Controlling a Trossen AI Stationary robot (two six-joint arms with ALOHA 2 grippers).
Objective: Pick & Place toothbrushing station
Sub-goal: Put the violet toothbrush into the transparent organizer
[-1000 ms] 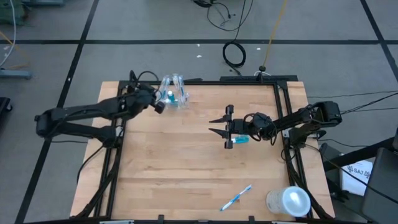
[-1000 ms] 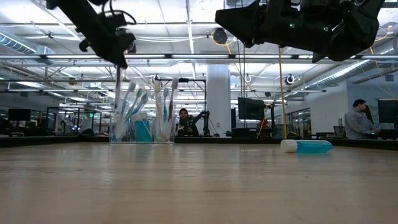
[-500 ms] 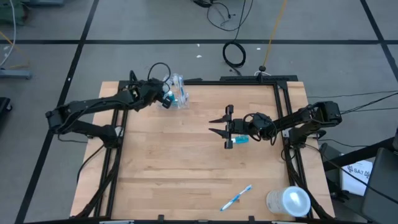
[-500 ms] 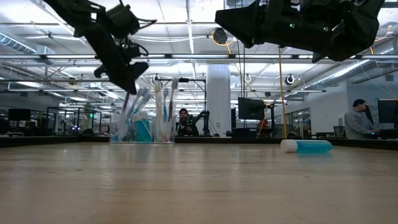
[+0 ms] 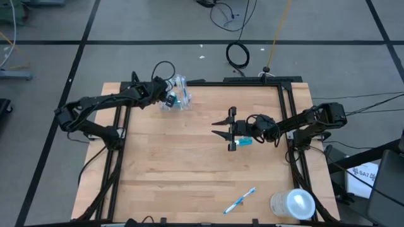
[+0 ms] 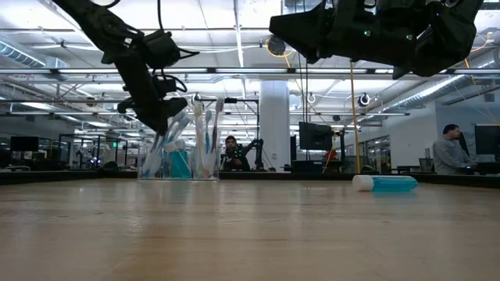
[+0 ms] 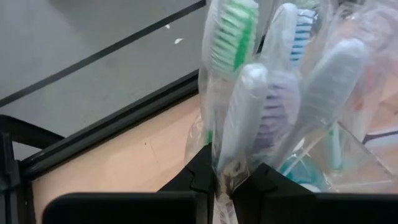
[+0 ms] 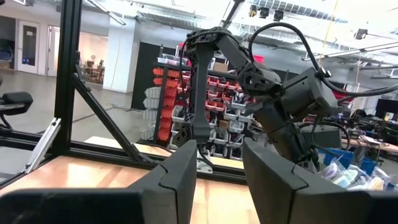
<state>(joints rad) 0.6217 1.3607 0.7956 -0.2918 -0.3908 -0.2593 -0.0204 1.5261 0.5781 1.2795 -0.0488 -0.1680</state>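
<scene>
The clear cup (image 5: 181,96) stands at the table's far left with several wrapped toothbrushes (image 6: 205,133) and a teal tube (image 6: 180,164) in it. My left gripper (image 5: 166,99) is beside the cup's left rim, shut on a wrapped toothbrush (image 7: 244,106) among the others. My right gripper (image 5: 221,127) hangs open and empty above mid-table, its fingers pointing at the table's left. A teal, white-capped toothpaste tube (image 5: 243,142) lies on the wood just near of it and also shows in the low view (image 6: 384,183). A blue-and-white toothbrush (image 5: 241,200) lies near the front edge. My left gripper pinches the clear wrapper (image 7: 225,182) of one toothbrush between its two fingers, below the brush's head (image 7: 245,93). The fingers come slanting down from the table's left (image 6: 160,109). The brush leans among the other brushes in the cup; its lower end is hidden.
A larger whitish translucent cylinder (image 5: 293,205) stands at the front right corner. A black frame rail (image 5: 252,82) runs along the far edge. People sit in the room beyond the table (image 6: 447,152).
My left gripper has gone down and toward the cup with the toothbrush, tipping from upright to slanting. The brush, which hung straight below the fingers, now leans in among the brushes in the cup.
</scene>
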